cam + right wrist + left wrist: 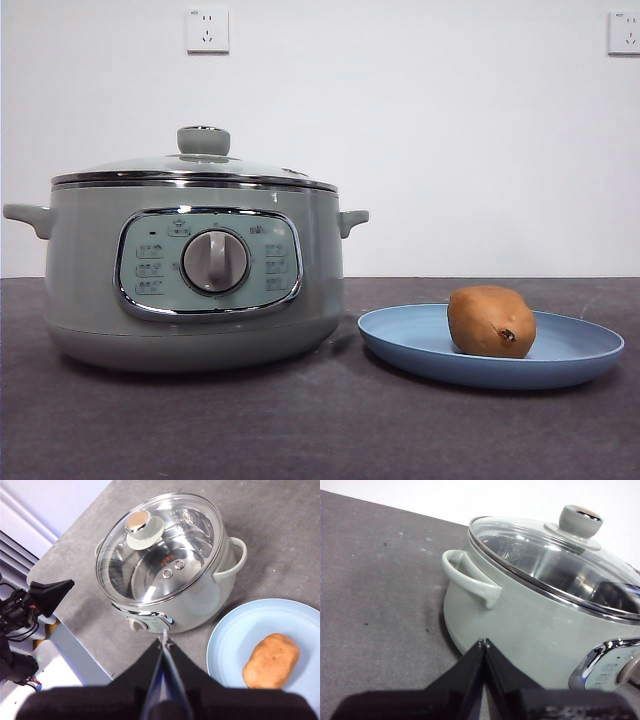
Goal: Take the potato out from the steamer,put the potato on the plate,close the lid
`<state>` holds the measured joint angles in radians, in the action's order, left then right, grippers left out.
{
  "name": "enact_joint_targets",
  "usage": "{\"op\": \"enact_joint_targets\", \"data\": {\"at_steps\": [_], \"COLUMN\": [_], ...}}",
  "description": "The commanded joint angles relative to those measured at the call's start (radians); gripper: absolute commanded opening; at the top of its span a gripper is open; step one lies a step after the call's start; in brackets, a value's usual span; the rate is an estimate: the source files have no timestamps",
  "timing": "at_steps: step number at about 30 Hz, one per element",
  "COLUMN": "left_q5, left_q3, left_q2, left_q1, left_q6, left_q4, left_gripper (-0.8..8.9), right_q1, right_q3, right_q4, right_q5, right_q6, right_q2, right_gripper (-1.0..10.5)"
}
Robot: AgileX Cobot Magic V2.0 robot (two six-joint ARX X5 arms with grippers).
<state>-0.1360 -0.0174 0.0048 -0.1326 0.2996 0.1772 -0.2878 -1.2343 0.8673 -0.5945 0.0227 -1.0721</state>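
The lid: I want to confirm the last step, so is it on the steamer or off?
On. The lid sits flat on the steamer, its chrome rim seated all round in both wrist views.

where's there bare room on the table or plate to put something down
Free: the dark table in front of the steamer and plate, and the plate's half toward the steamer, beside the potato. Tight: the narrow gap between steamer and plate. The lid covers the steamer.
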Motion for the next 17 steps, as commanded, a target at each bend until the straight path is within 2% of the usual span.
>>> {"op": "enact_joint_targets", "data": {"at_steps": [1, 6, 8, 10, 12, 13, 15, 17], "left_q5": [0.003, 0.003, 0.003, 0.003, 0.003, 0.003, 0.003, 0.003], "left_q3": [0.013, 0.013, 0.013, 0.013, 0.013, 0.013, 0.013, 0.013], "left_q2": [-0.003, -0.003, -0.003, -0.003, -0.003, -0.003, -0.003, -0.003], "left_q1": [0.003, 0.003, 0.003, 0.003, 0.003, 0.003, 0.003, 0.003], "left_q6": [0.003, 0.003, 0.003, 0.003, 0.003, 0.003, 0.003, 0.003], "left_q4": [-0.001, -0.001, -0.001, -0.001, -0.001, -0.001, -0.002, -0.001], "left_gripper": [-0.01, -0.01, -0.01, -0.01, -0.01, -0.01, -0.01, -0.01], "right_q1": [-0.001, -0.002, -0.016, -0.016, -0.014, -0.008, 0.002, 0.027], "right_q3": [-0.002, -0.002, -0.002, -0.002, -0.002, 0.003, 0.021, 0.06], "right_q4": [-0.005, -0.012, -0.025, -0.013, 0.041, 0.051, 0.036, -0.01], "right_q5": [0.0, -0.001, -0.003, 0.036, 0.179, 0.285, 0.428, 0.48], "right_q6": [0.005, 0.005, -0.019, -0.028, 0.006, 0.001, -0.039, -0.06], "right_q2": [0.001, 0.001, 0.003, 0.031, 0.092, 0.129, 0.21, 0.292], "right_gripper": [0.0, 0.0, 0.0, 0.0, 0.0, 0.0, 0.0, 0.0]}}
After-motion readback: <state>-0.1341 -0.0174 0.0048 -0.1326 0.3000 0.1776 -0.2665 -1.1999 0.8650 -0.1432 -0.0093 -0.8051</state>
